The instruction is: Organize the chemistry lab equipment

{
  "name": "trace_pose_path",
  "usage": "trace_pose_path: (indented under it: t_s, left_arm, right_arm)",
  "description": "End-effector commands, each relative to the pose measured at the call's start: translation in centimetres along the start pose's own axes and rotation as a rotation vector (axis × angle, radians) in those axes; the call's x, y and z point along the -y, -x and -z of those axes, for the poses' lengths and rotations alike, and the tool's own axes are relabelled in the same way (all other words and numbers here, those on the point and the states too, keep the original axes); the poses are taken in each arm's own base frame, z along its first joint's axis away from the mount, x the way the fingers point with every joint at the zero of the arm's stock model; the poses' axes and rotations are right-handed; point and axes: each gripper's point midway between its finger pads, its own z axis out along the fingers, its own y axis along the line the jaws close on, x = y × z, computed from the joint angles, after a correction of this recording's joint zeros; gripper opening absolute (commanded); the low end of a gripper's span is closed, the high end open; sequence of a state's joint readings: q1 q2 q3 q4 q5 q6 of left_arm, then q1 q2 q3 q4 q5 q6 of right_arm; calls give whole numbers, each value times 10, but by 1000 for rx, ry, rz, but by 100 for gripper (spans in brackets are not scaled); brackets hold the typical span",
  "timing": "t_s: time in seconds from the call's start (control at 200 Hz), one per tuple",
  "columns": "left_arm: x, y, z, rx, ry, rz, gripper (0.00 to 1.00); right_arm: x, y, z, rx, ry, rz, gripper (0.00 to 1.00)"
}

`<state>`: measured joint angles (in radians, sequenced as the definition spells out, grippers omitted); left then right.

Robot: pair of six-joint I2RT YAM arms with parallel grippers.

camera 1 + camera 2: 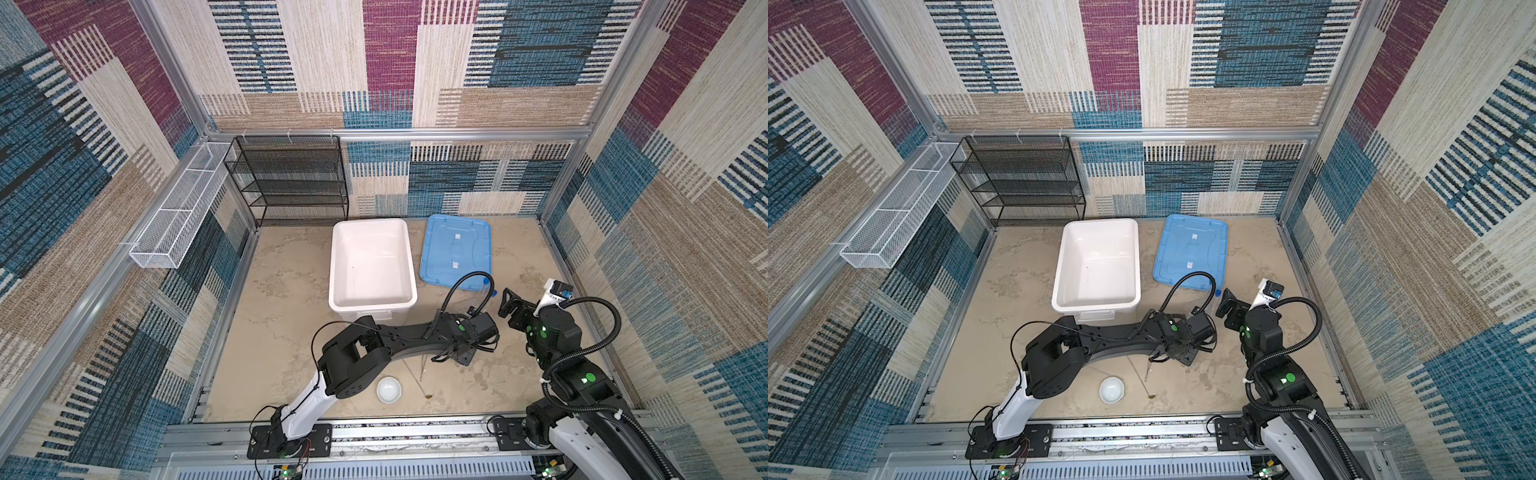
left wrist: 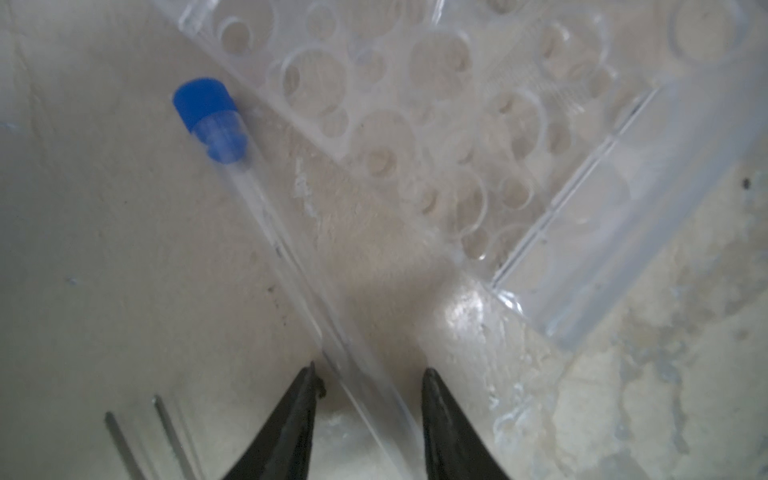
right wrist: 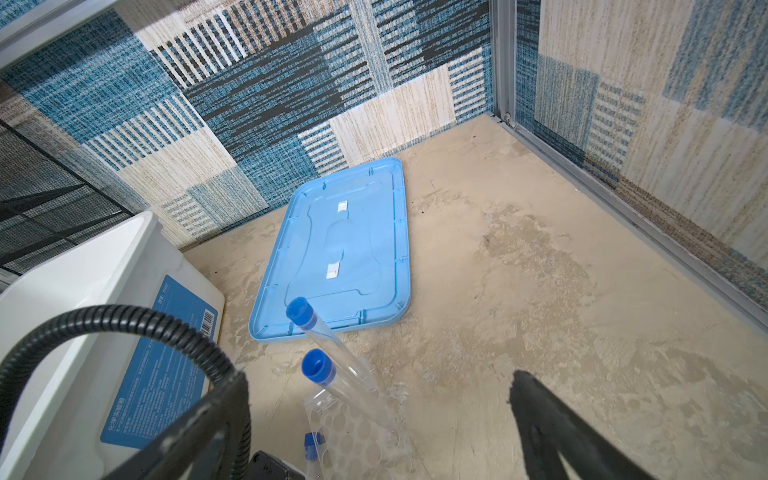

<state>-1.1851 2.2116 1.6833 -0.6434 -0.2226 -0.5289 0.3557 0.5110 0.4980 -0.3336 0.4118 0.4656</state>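
1. Currently my left gripper (image 2: 368, 374) sits low over one blue-capped test tube (image 2: 299, 266). This tube lies flat on the surface, right against the side of the transparent tube rack (image 2: 415, 124).
2. The tube's long axis runs out ahead of the jaws, a little aslant. Its clear bottom end passes between them and its blue cap points away along the rack's edge. I judge the pick turns on that line-up.
3. The jaws stand narrow, one on each side of the tube, but I cannot tell whether they pinch it yet.
4. My right gripper (image 3: 378, 378) hangs wide and empty just beside the rack, so the left arm is the nearer one.
5. Two more test tubes (image 3: 328, 340) stand tilted in the rack's holes, caps up.
6. At the middle of the surface's back edge, the white tub (image 1: 365, 223) looks empty. The blue lid (image 1: 457, 249) lies flat beside it, toward the right edge.
7. Near the front edge rests the small white dish (image 1: 389, 389), holding nothing that I can see.
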Motion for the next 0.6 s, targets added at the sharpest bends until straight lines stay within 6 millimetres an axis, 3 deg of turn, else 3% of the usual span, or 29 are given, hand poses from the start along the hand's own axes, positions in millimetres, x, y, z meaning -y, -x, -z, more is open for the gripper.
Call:
trace_pose_path:
  t_s: [0.0,0.28,0.351,0.591]
  left_arm:
    - [-15,-18,2,-68,35,26,35]
    - [-38,-31,-2,-115,103,53,26]
    - [-43,-31,-1,-110,116,62,19]
    - [-49,-33,1,-110,134,78,17]
  right_arm:
    - [-4,7,0,26,15,-2,99]
    - [-6,7,1,25,27,4,99]
    - [-6,7,0,26,29,5,99]
    - [-7,3,-3,10,24,16,99]
